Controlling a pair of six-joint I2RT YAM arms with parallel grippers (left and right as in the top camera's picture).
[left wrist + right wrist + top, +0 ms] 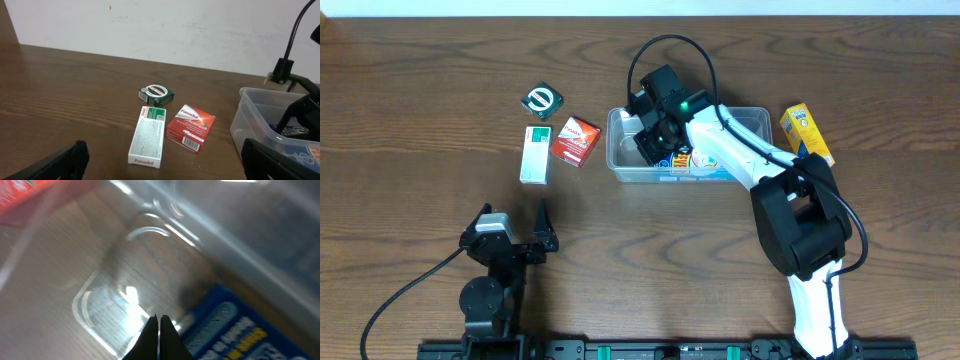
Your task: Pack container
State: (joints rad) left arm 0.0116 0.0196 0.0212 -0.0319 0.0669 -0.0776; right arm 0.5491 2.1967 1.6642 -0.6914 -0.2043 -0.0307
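The clear plastic container stands at the table's middle back; it also shows in the left wrist view and fills the right wrist view. A blue box lies inside it, also in the right wrist view. My right gripper is down inside the container's left half, fingers shut and empty beside the blue box. My left gripper is open and empty near the front left. A white Panadol box, a red box and a green box lie left of the container.
A yellow box lies right of the container. In the left wrist view the white Panadol box, the red box and the green box lie ahead of my left gripper. A pale wall is behind the table.
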